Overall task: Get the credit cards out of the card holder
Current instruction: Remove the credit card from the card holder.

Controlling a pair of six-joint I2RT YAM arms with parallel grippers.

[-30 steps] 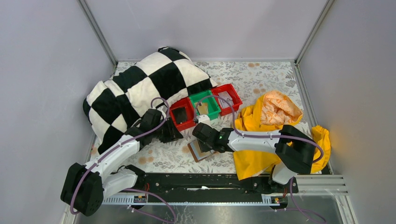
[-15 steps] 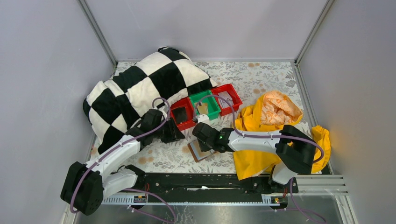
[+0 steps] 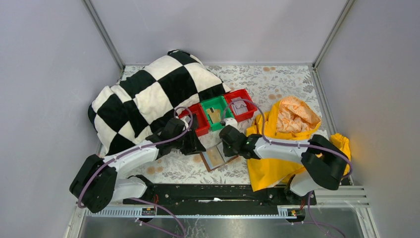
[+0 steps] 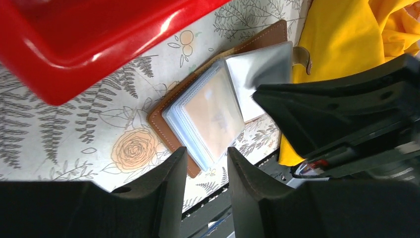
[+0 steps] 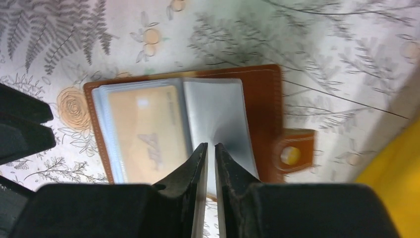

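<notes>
The card holder (image 3: 218,157) lies open on the flowered table, a brown leather wallet (image 5: 265,124) with clear and grey sleeves. A tan credit card (image 5: 143,129) shows inside its left sleeve (image 4: 213,111). The right half is a pale grey pocket (image 5: 223,114). My right gripper (image 5: 210,148) hangs over that pocket, its jaws almost together with a thin slit and nothing seen between them. My left gripper (image 4: 204,158) is open and empty at the wallet's left corner (image 3: 198,148). A tan card (image 3: 214,115) lies in the green bin and a grey card (image 3: 238,105) in the right red bin.
Three bins stand in a row behind the wallet: red (image 3: 199,124), green (image 3: 223,119), red (image 3: 249,105). A checkered blanket (image 3: 148,94) is heaped at the back left. Yellow cloth (image 3: 277,163) lies to the right, close to the wallet's snap tab (image 5: 292,153).
My left arm has come forward and right to the wallet's left corner. My right gripper has slid from over the wallet's middle to its right half, and its jaws have narrowed.
</notes>
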